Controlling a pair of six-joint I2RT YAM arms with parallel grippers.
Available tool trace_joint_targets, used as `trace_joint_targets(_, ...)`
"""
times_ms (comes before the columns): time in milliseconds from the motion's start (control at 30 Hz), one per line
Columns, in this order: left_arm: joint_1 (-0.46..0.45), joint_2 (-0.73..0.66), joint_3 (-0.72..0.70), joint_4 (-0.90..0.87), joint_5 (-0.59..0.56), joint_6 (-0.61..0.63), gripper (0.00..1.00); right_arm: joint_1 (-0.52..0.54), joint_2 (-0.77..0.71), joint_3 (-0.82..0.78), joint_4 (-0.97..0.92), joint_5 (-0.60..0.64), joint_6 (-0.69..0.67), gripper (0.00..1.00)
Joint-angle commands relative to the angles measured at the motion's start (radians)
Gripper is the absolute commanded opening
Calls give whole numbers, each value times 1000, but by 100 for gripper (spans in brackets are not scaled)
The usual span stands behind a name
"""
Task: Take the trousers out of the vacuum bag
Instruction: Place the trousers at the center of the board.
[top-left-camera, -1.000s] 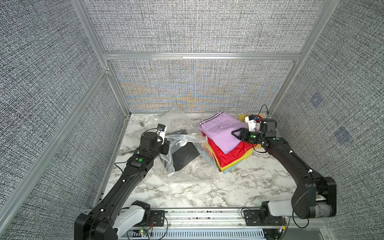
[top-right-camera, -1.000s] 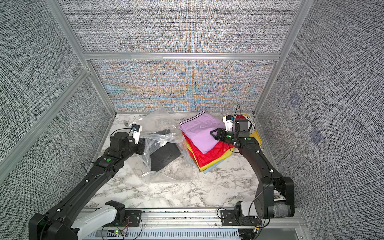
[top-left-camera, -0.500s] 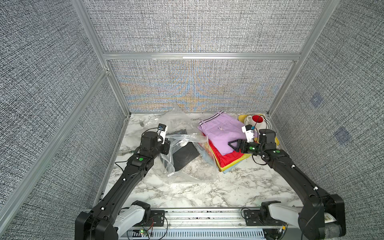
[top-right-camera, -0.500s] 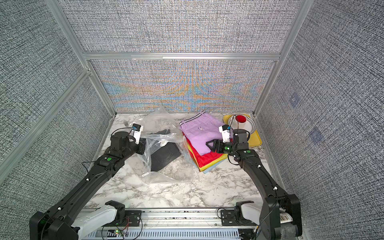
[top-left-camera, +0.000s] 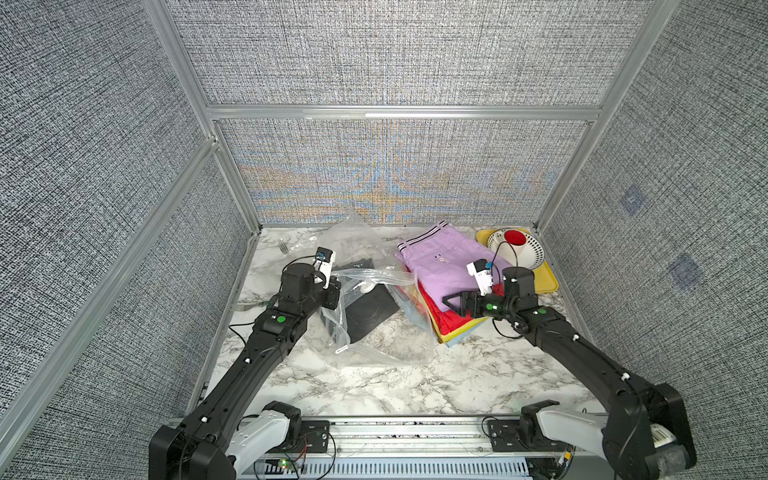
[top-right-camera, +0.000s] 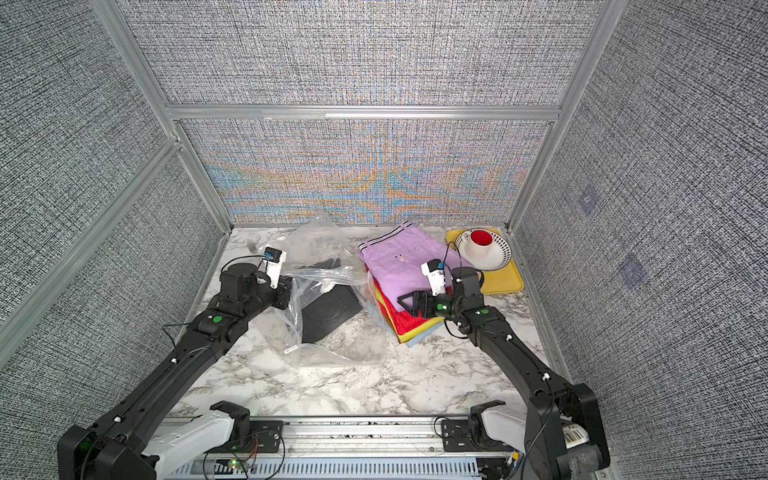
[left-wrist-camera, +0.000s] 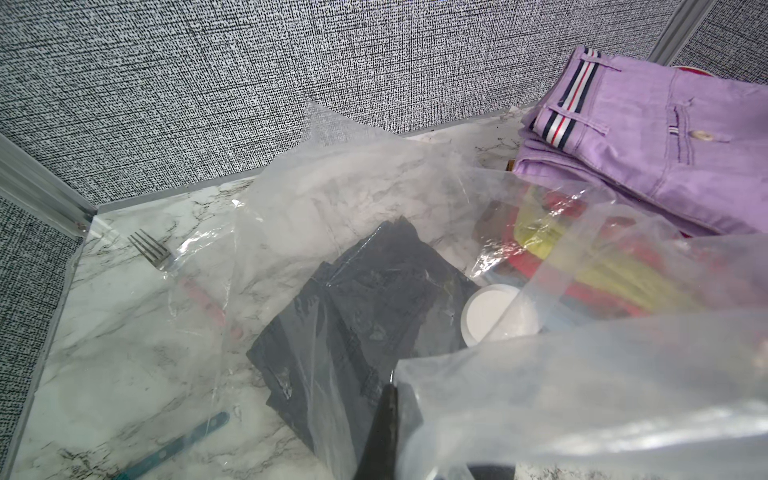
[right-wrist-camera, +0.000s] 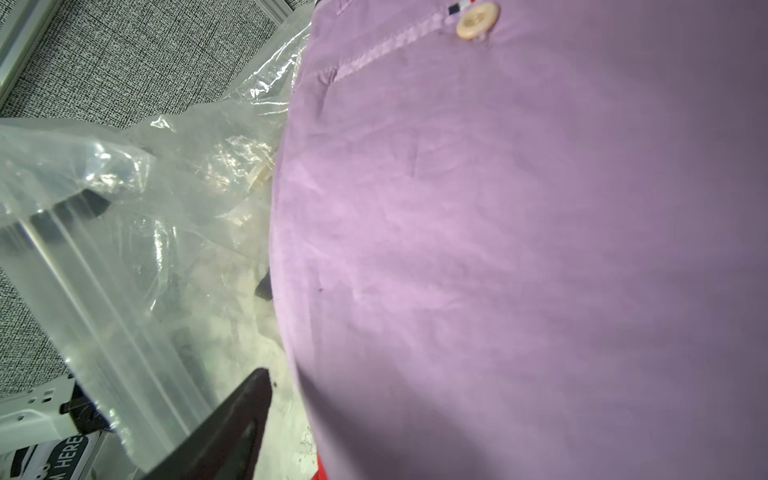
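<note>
The left claw (top-left-camera: 332, 291) is clenched on the slippery vacuum bag (top-left-camera: 376, 349), at 9 o'clock of the dark denim trousers (top-left-camera: 370, 309) inside it, mid-counter (top-left-camera: 374, 392). Soft and floppy, they probably want pinching at a thick folded edge. At their 3 o'clock the right claw (top-left-camera: 451, 301) gapes empty over the lilac-topped stack (top-left-camera: 440, 266).

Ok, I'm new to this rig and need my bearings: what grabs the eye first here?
The bright stack of folded trousers, lilac on top, sits right of centre near the back. Beside it, the crinkly clear vacuum bag holds a dark denim pair, its edge pinched in the left claw.
</note>
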Motion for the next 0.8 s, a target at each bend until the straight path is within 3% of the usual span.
trace_joint_targets(0, 0, 4, 8, 11, 20, -4, 0, 10, -4, 15, 43, -34, 28, 68)
trace_joint_targets(200, 0, 3, 16, 1, 21, 1, 0, 9, 5, 107, 3, -89, 84, 23)
trace_joint_targets(267, 0, 0, 15, -1, 18, 1, 0, 10, 4, 130, -3, -117, 104, 17)
trace_joint_targets(467, 1, 3, 12, -2, 22, 2, 0, 9, 3, 148, -34, -154, 122, 18)
trace_joint_targets(767, 0, 12, 14, -2, 29, 4, 0, 11, -18, 102, -84, -160, 103, 55)
